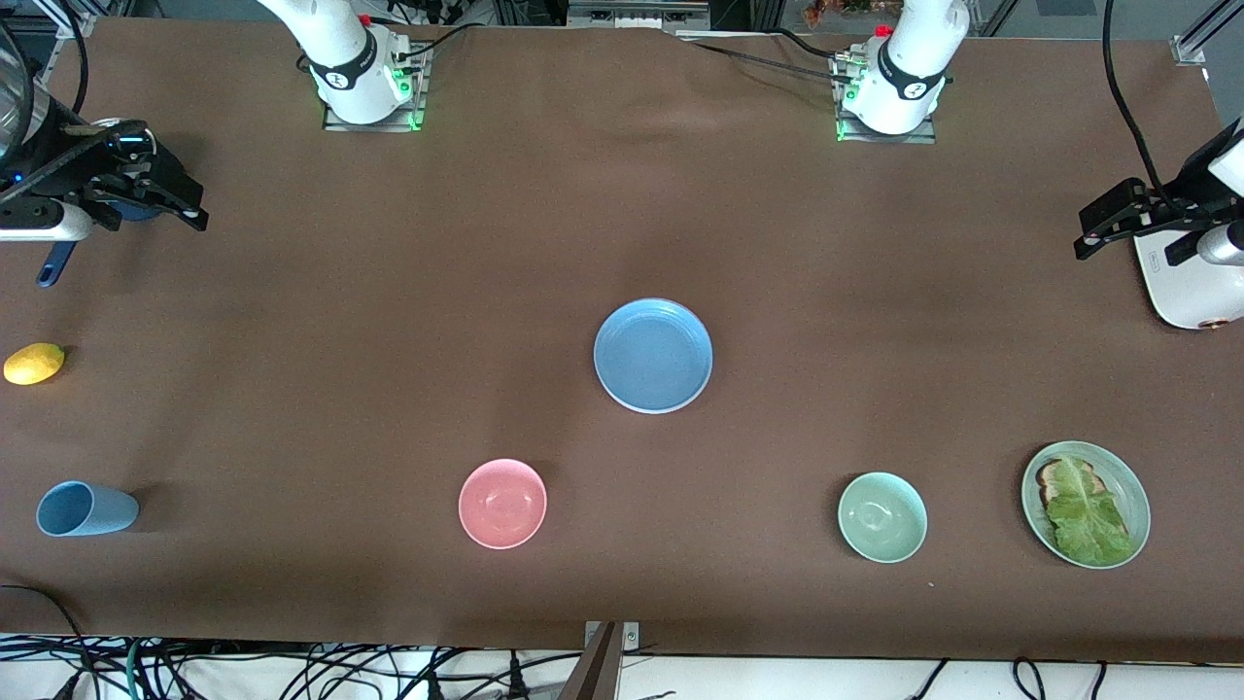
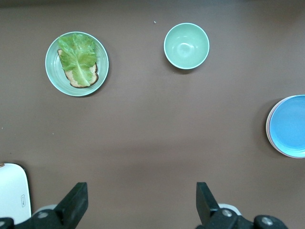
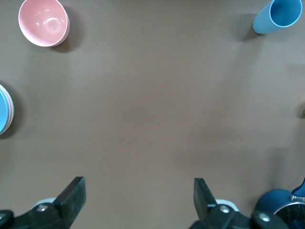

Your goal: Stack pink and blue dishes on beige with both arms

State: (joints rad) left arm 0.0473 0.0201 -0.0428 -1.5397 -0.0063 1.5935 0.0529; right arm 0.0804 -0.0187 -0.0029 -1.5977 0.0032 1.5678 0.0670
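Observation:
The blue plate lies at the table's middle as the top of a stack. Under its rim thin pale pink and cream edges show; the pink and beige plates are otherwise hidden. The same stack peeks in at the edge of the right wrist view. My left gripper hangs open over the left arm's end of the table, nothing between its fingers. My right gripper hangs open over the right arm's end, equally empty.
Nearer the front camera stand a pink bowl, a pale green bowl and a pale green plate bearing toast and lettuce. A light blue cup lies on its side beside a lemon. A white appliance sits under the left gripper.

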